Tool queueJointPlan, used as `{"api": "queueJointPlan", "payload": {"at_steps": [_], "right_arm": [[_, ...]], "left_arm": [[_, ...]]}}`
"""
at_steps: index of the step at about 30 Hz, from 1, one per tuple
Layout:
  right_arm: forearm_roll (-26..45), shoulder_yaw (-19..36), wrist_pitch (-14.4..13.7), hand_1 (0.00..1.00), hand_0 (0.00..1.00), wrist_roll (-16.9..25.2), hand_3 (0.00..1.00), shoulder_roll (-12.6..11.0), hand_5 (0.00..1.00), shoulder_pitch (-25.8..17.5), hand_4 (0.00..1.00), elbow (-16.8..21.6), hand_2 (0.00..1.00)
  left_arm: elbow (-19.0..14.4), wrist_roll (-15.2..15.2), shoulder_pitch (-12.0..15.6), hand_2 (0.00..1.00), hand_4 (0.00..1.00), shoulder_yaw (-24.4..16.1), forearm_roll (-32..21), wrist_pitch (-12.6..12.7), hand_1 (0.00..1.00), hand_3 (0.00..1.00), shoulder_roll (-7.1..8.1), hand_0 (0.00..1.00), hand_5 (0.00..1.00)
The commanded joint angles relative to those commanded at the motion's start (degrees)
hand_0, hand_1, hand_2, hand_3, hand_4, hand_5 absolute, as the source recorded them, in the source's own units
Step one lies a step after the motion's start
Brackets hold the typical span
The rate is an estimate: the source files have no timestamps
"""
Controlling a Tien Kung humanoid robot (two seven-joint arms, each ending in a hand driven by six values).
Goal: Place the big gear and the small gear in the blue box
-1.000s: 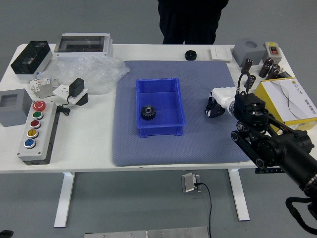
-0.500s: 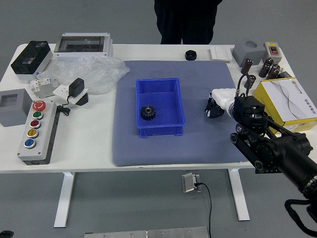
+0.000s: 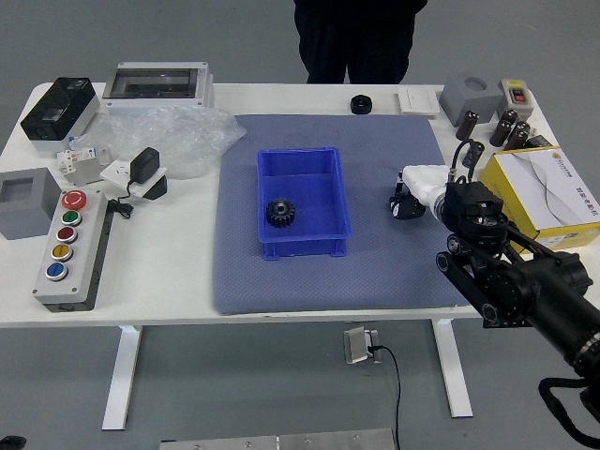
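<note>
1. The robot's right hand (image 3: 418, 190) hovers or rests at the mat's (image 3: 375, 272) right side, barely shifted from a second ago; its grip and any load cannot be told.
2. Beside it, well apart, a dark toothed gear (image 3: 280, 213) lies unmoved inside the blue box (image 3: 305, 248) — one placement apparently done, another likely due.
3. Beyond, a round black piece (image 3: 361, 104) sits unchanged near the far edge — whether it is the second gear is unclear.

The mat (image 3: 375, 272) gives passage between blue box (image 3: 305, 248) and right robot hand (image 3: 424, 187).
</note>
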Motion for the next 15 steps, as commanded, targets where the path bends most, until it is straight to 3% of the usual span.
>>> {"api": "queueJointPlan", "payload": {"at_steps": [9,15], "right_arm": [[0.0,0.6,-0.2,0.417,0.538,-0.1,0.512,-0.4,0.300,0.4,0.434,0.9,0.448],[0.0,1.7,0.3,0.418,0.545,-0.8,0.499,-2.1,0.296,1.9,0.428,4.6,0.443]], "left_arm": [[0.0,0.0,0.0,0.779,0.658,0.0,-0.2,0.0,0.784,0.750,-0.01,0.824,0.378],[0.0,-0.1,0.0,0.779,0.658,0.0,-0.4,0.1,0.784,0.750,0.22,0.824,0.378]]}}
